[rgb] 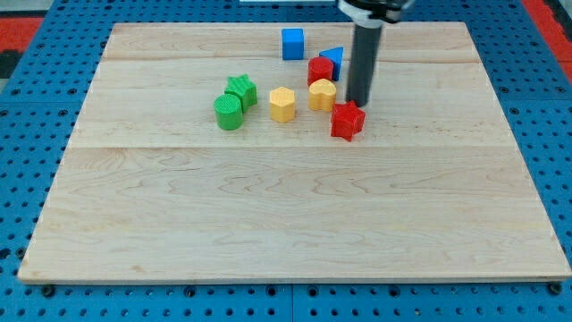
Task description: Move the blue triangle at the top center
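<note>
Wooden board [295,224], pale, on a blue pegboard surface [27,107]; contents listed from the view's left to the view's right.

Green cylinder [229,112]: leftmost item, touching the next.
Green star-shaped block [241,89]: just up and right of the cylinder, in contact with it.
Yellow hexagonal block [282,104]: near the green pair, standing apart from them.
Blue cube [292,43]: toward the view's top, alone, well clear of the yellow block below it.
Yellow rounded block [323,94]: shape not clear; its upper edge meets the red block above.
Red block [320,70]: exact shape unclear; wedged between the yellow rounded block and the blue triangle.
Blue triangle [333,61]: top centre of the board, right of the blue cube, touching the red block's upper right side, partly hidden by it.
Red star-shaped block [348,121]: lowest of the cluster.
My tip [357,104]: end of the dark rod, no fingers to spread or close; just right of the yellow rounded block, right above the red star, below and right of the blue triangle.
</note>
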Motion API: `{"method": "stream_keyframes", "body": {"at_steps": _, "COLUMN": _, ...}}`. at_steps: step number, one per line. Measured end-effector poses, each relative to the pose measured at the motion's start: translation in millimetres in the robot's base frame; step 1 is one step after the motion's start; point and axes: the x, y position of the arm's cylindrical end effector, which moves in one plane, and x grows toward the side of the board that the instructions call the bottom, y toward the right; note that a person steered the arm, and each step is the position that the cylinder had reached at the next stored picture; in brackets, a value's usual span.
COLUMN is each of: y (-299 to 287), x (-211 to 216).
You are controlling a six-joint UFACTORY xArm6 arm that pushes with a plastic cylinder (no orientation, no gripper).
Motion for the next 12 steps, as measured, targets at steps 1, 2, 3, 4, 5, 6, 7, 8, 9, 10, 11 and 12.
{"method": "stream_keyframes", "body": {"at_steps": 1, "y": 26.7, "x": 20.2}}
{"method": "stream_keyframes", "body": {"at_steps": 2, "y": 13.0, "x": 12.1}}
{"method": "stream_keyframes", "body": {"at_steps": 3, "y": -26.7, "x": 2.7}}
{"method": "stream_keyframes", "body": {"at_steps": 4, "y": -22.4, "x": 2.5}}
{"method": "stream_keyframes", "body": {"at_steps": 5, "y": 19.6, "x": 8.1}}
{"method": "stream_keyframes", "body": {"at_steps": 6, "y": 22.1, "x": 27.2}}
{"method": "stream_keyframes", "body": {"at_steps": 7, "y": 12.9, "x": 34.8}}
{"method": "stream_keyframes", "body": {"at_steps": 8, "y": -12.2, "x": 34.7}}
{"method": "stream_keyframes", "body": {"at_steps": 9, "y": -33.5, "x": 34.7}}
{"method": "stream_keyframes", "body": {"at_steps": 10, "y": -50.9, "x": 37.4}}
{"method": "stream_keyframes", "body": {"at_steps": 11, "y": -44.8, "x": 60.1}}
{"method": "stream_keyframes", "body": {"at_steps": 12, "y": -13.4, "x": 54.0}}
